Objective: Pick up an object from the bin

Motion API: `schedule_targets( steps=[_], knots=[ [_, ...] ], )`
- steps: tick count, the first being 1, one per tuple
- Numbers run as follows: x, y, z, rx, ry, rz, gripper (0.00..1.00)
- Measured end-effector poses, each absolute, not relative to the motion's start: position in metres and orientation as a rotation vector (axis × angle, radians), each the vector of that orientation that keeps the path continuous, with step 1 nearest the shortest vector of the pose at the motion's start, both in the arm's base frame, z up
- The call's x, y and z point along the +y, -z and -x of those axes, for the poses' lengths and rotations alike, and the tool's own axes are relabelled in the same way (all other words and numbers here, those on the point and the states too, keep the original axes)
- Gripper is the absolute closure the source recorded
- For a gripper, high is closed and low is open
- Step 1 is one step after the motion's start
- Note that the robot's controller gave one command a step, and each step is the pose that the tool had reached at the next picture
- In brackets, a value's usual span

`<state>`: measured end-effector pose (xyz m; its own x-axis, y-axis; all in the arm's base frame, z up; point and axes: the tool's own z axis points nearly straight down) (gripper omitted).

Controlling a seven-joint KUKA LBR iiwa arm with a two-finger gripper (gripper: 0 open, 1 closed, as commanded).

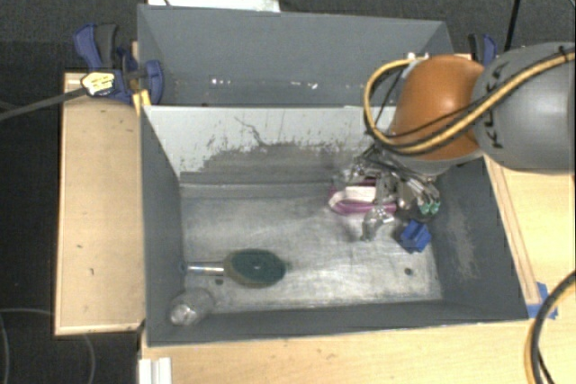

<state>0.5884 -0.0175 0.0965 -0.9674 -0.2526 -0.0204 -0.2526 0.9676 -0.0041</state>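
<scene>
Hanging low at the bin's (162, 220) right, the gripper (371, 218) meets a purple-and-white piece (349, 199), the nearest candidate for pickup; a blue block (414, 236) lies just beside. Spread or closed: cannot tell.

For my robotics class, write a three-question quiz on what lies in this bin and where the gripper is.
1. Which thing in the bin lies nearest the gripper? A) dark green disc B) purple-and-white thing C) clear thing
2. True or false: the gripper is over the bin's left half.
3. What colour is the small thing just right of the gripper?
Key: 1 B, since the dark green disc and clear thing lie far to the left; 2 false; 3 blue.
</scene>
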Motion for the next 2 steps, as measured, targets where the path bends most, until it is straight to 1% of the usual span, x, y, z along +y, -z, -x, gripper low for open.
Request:
schedule_targets(
  steps=[1,2],
  knots=[
    [-0.039,-0.091,-0.593,2.841,0.018,1.228,0.00],
    [0.018,-0.176,-0.582,3.010,-0.001,0.865,0.00]
  ],
)
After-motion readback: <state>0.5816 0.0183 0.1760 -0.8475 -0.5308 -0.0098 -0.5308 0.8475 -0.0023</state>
